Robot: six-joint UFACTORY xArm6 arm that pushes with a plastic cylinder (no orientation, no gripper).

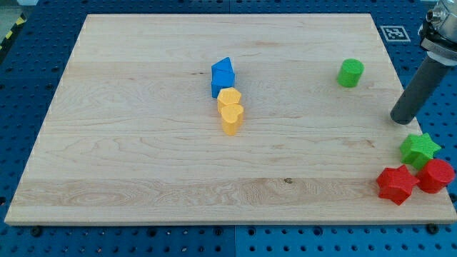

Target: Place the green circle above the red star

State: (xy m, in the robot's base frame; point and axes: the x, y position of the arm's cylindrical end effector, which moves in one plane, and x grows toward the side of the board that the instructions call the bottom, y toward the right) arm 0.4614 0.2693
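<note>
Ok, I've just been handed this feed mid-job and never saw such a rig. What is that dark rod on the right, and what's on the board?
One camera looks down at a wooden board. The dark rod is the arm's end; it holds nothing and only pushes blocks. My tip rests near the view's right edge, touching no block. The green circle is up and left of it; the green star is just below it. The red star and a red round block sit at the bottom right. Mid-board, two blue blocks sit above two yellow blocks.

- my rod (pixel 421 84): upper end cut off by the view's right edge and top.
- red circle (pixel 436 175): partly hidden behind red star (pixel 396 184) (overlapping).
- blue blocks (pixel 223 76): shapes unclear.
</note>
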